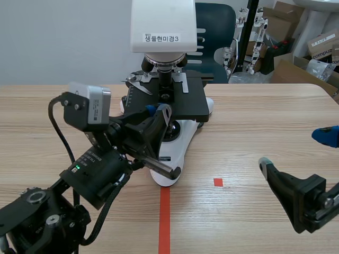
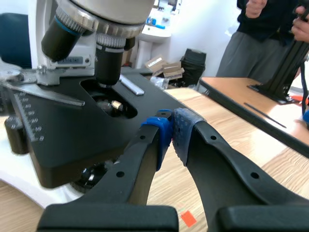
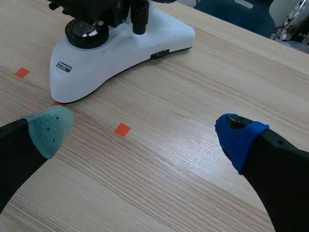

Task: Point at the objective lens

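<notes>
Beside the stage (image 2: 72,133), left gripper (image 2: 173,131) closed, objective lens (image 2: 108,63) beyond it

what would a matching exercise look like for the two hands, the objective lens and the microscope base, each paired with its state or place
1. left black two-fingered hand
2. right black two-fingered hand
3. black cylindrical objective lens
4. white plastic microscope base

a. open, above the wooden table
b. standing on the table
c. shut, tips near the flat black stage
d. over the stage's hole

Pairs: 1-c, 2-a, 3-d, 4-b
</notes>
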